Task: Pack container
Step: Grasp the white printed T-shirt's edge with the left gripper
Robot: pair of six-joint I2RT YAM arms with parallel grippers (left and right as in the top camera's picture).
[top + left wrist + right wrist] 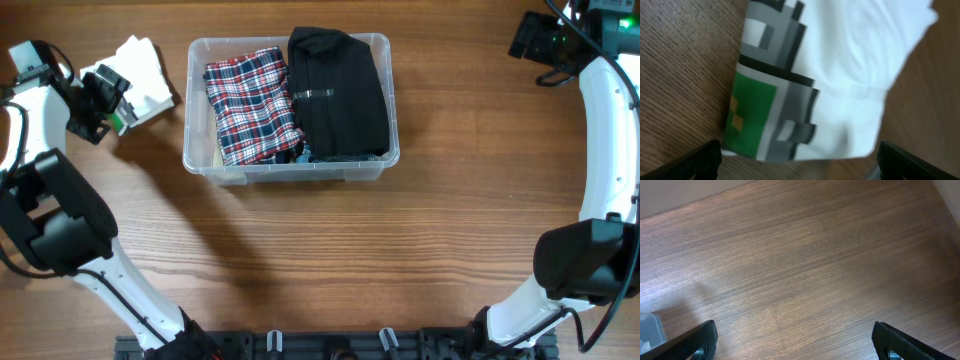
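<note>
Wooden desk (400,250): container (196,100) holding two garments (250,105), white shirt (145,75) unpacked beneath left gripper (105,100), right gripper (800,345) idle, both spread, empty.

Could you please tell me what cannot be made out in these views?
Overhead: the floor of the container is hidden under the plaid garment and the black garment.
Left wrist: the print on the white garment is blurred and cut off by the top edge.
Overhead: the left gripper covers part of the white garment.
Right wrist: only the container's corner shows, cut by the left edge.
</note>
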